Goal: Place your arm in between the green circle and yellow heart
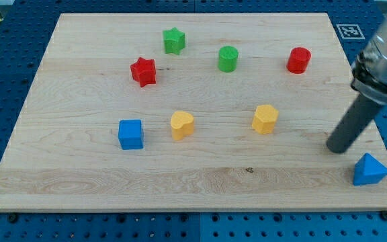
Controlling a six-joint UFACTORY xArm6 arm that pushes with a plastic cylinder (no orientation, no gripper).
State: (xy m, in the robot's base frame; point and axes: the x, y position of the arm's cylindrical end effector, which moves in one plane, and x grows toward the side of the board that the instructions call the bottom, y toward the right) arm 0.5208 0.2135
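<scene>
The green circle stands near the view's top middle of the wooden board. The yellow heart lies lower, left of the middle. My tip rests on the board at the view's right, far from both, just up and left of the blue triangle. The rod rises from it toward the view's upper right.
A green star, red star, red cylinder, yellow hexagon and blue cube are spread over the board. The board lies on a blue pegboard table.
</scene>
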